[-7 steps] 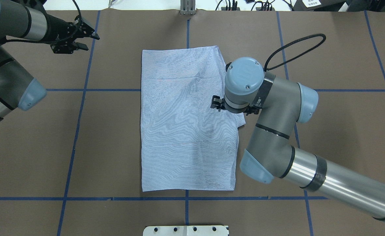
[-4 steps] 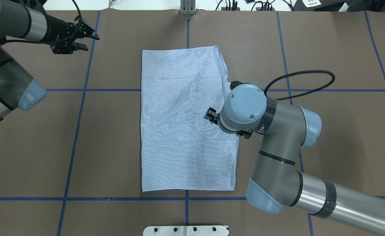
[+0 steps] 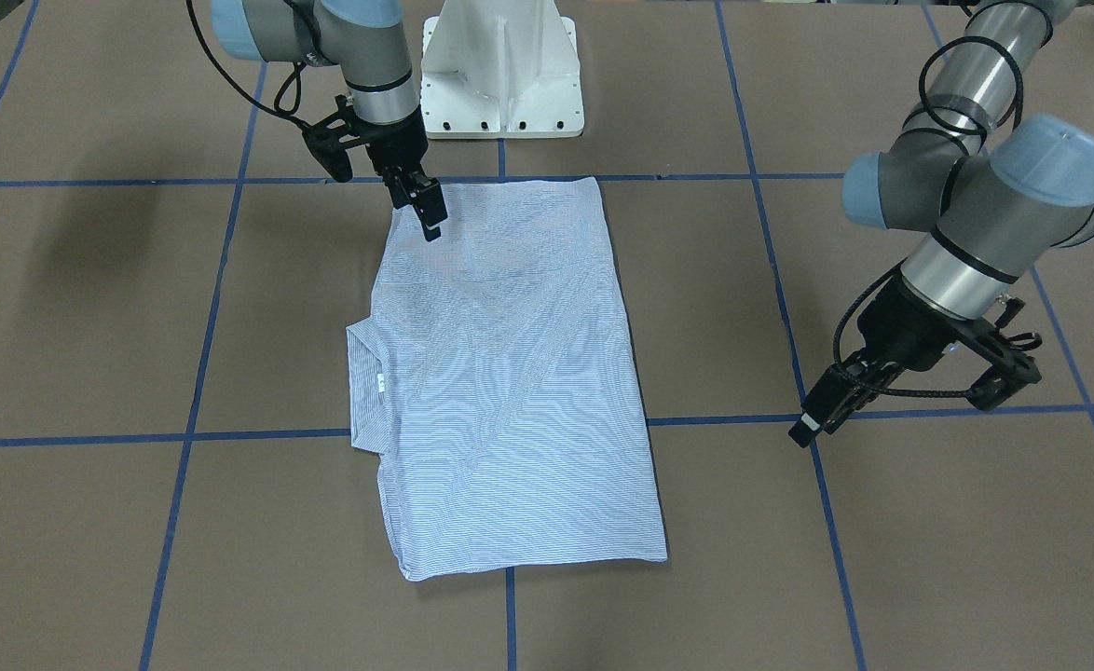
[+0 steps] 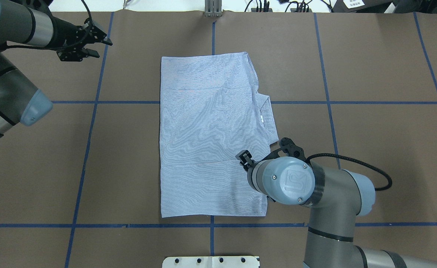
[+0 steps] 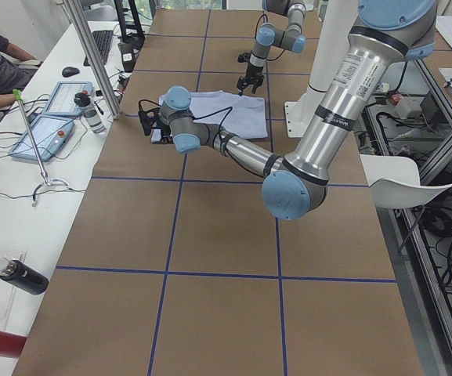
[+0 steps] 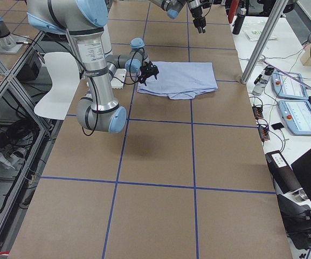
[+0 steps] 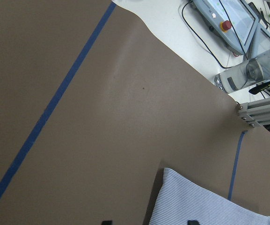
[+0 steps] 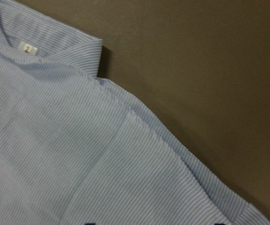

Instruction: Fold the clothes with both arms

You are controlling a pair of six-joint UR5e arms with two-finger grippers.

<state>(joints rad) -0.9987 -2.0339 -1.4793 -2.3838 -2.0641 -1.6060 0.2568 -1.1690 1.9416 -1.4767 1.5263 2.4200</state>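
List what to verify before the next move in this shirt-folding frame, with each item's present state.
1. Right gripper open and empty: ok. Its wrist view shows the tips apart, with nothing pinched.
2. Left gripper open and off the cloth: ok. It is over bare table, at the shirt's far left.
3. Shirt folded into a flat rectangle: ok. The long edges are straight, with only shallow creases.
4. Collar inside the folded outline: not ok. It juts out on the robot's right side, and the neck label is showing.
5. Right fingertips touching the cloth: cannot tell.
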